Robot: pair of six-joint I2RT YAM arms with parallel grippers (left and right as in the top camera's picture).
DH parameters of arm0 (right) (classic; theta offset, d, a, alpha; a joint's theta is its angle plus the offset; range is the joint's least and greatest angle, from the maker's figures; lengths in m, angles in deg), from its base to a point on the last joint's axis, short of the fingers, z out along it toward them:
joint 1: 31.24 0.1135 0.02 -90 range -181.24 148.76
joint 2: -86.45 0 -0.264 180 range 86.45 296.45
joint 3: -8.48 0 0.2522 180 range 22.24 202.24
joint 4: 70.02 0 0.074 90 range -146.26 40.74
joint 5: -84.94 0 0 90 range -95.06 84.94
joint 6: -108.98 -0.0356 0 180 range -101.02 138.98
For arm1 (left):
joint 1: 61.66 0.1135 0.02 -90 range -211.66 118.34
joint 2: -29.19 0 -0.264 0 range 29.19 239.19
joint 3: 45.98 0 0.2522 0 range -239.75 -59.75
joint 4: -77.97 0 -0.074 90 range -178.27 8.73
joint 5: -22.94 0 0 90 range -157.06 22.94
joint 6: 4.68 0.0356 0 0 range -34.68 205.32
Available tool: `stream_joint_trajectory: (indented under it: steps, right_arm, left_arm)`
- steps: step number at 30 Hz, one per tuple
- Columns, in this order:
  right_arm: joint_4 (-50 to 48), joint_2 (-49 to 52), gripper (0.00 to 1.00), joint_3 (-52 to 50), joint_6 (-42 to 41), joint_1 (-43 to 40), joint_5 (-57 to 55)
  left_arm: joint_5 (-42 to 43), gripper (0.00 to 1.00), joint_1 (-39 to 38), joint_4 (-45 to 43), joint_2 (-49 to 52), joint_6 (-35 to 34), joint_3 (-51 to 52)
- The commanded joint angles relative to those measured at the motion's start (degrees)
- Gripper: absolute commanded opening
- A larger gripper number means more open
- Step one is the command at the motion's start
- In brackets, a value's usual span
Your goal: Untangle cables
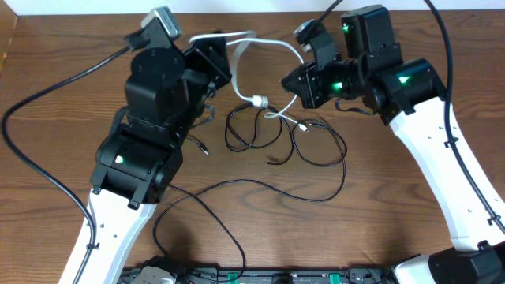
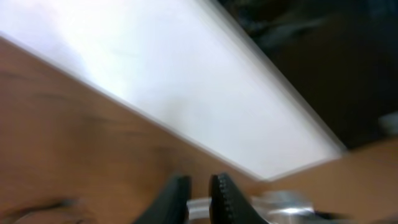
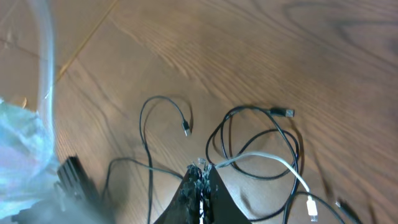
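The white cable (image 1: 259,101) is held by the right arm: the left end effector (image 2: 199,200) is slightly open, and the right end effector (image 3: 201,186) is clamped on it. The black cables (image 1: 272,134) lie looped on the worktop (image 1: 379,205) between them. The white cord should be drawn apart slowly and lifted so that no black loop is dragged. No writing can be read

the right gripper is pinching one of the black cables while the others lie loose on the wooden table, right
Not quite: the right gripper is pinching the white cable, not a black one. The right wrist view shows the white cable leaving its closed fingertips. The black cables do lie loose on the wooden table.
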Motion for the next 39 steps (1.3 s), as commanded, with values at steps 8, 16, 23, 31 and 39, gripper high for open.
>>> stream_joint_trajectory:
  steps: [8,16,23,31,39]
  right_arm:
    - [0.15,-0.52,0.01,-0.07,-26.03,-0.31,-5.07]
    - [-1.55,-0.50,0.02,-0.09,-40.50,-0.35,-5.33]
    - [-4.17,-0.50,0.02,-0.07,-54.40,-0.55,-6.62]
    - [-11.34,-0.50,0.02,-0.09,-65.29,-2.71,3.23]
    - [-19.74,-0.50,0.01,-0.07,-74.03,-3.61,16.61]
  left_arm:
    - [-9.84,0.82,0.17,12.17,2.99,12.90,-0.57]
    - [11.98,0.82,0.13,17.64,4.04,20.85,-0.57]
    - [34.56,0.82,0.13,13.64,4.04,38.71,-0.57]
    - [35.65,0.82,0.13,12.35,4.11,50.36,-0.57]
    - [35.65,0.82,0.13,3.37,4.28,50.16,-0.57]
